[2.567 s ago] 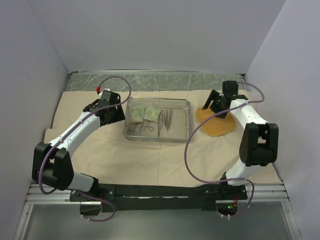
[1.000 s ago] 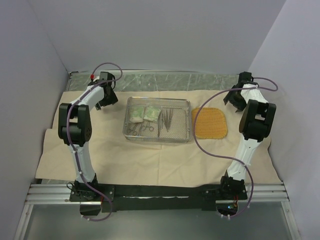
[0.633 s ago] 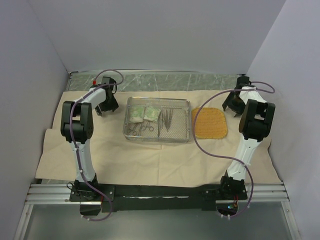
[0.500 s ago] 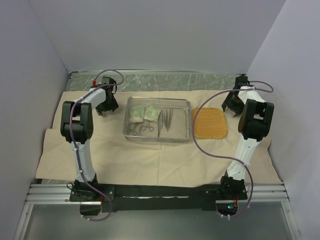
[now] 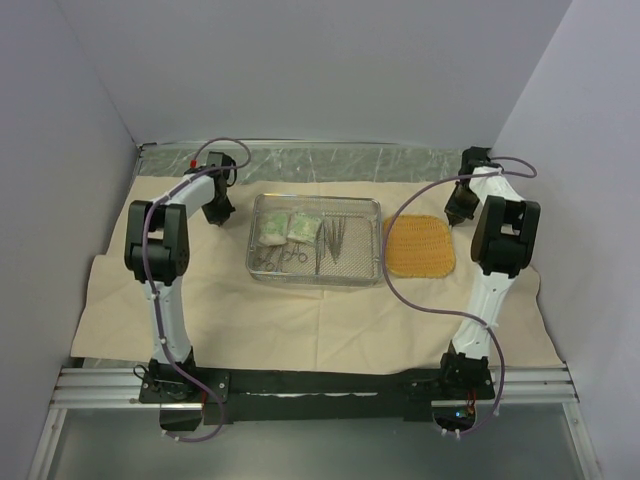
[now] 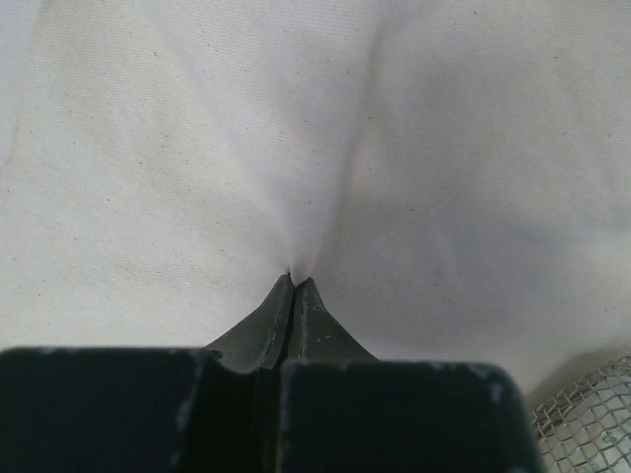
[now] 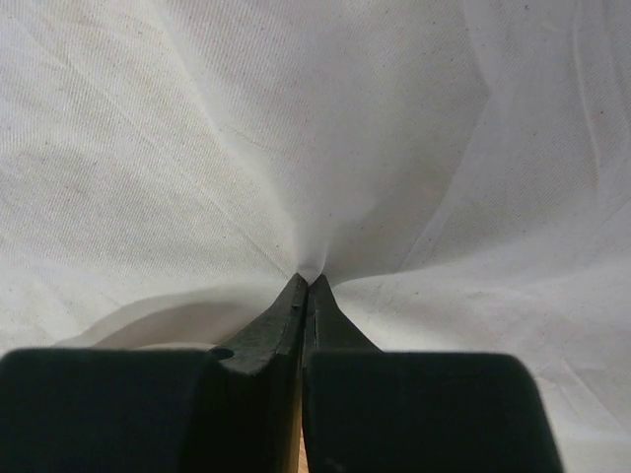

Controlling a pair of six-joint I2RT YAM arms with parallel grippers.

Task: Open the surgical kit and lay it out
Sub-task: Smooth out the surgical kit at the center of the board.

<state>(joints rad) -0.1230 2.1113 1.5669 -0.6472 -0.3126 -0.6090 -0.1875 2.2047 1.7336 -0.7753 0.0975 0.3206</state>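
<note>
Cloth point(image 5: 300, 320), large and beige, is lying spread over the table, and both arms are reaching toward its far side. The left gripper point(image 6: 294, 281) is clamping shut on a fold of the cloth just left of the wire-mesh tray point(image 5: 315, 282), with creases fanning away from its tips. A corner of the mesh is showing at the lower right of its wrist view. The right gripper point(image 7: 306, 281) is pinching the cloth the same way, jaws together, beyond the far right corner of the orange woven pad point(image 5: 420, 245). The tray is sitting on the middle of the cloth, between the two grippers. Inside it, two green-white packets point(image 5: 270, 228) are lying at the far left, ring-handled forceps point(image 5: 268, 260) are lying in front of them, and thin tweezers point(image 5: 333, 240) are lying toward the middle. The pad is resting just beside the tray's right end.
</note>
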